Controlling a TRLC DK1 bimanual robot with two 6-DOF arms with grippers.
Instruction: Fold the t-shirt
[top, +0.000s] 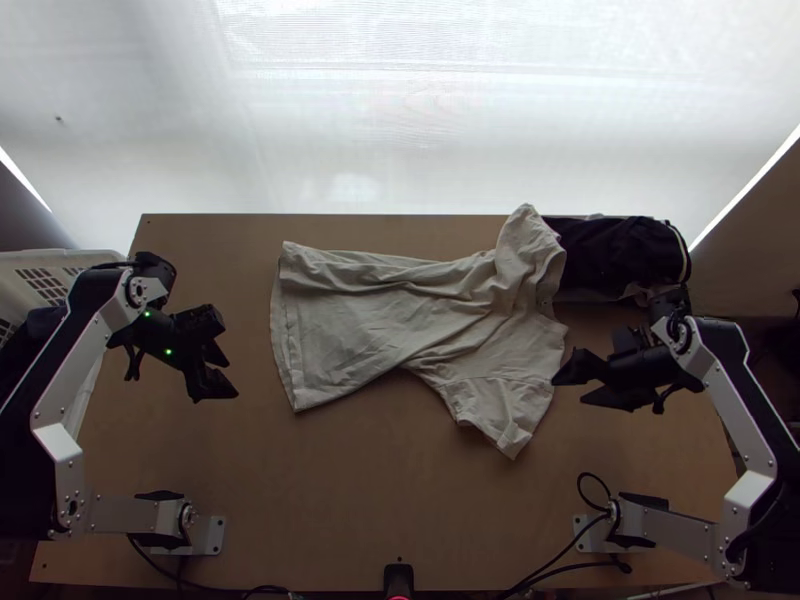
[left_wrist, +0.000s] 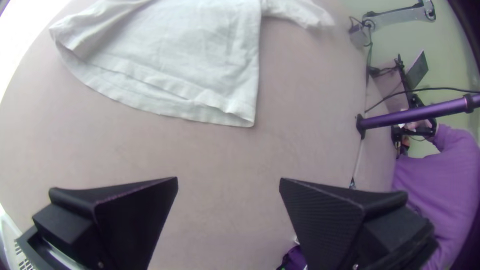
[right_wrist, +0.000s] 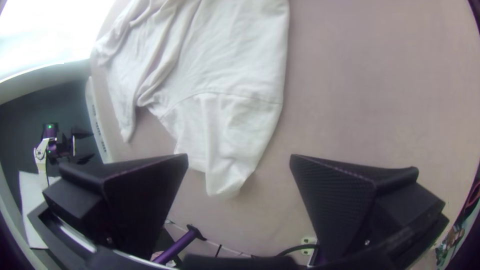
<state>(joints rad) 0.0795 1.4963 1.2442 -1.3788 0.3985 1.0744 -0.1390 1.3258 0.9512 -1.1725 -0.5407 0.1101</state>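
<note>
T-shirt (top: 350, 330): spread out, wrinkly, on the table (top: 330, 500)
Left gripper (top: 231, 378): wide open, empty
Right gripper (top: 567, 391): wide open, empty, near a sleeve (top: 500, 405)

The light wooden rectangular counter (top: 320, 500) stretches out before me, its far edge straight. On it I have a pale, off-white cotton t-shirt (top: 370, 320), spread but wrinkled, its hem toward my left and one sleeve pointing toward my near side. At its neck end, touching it, lies a bunched black cloth (top: 620, 255) near the far right corner. Black cables (top: 560, 548) run across the near right part, beside my right arm's base (top: 592, 535).
</note>
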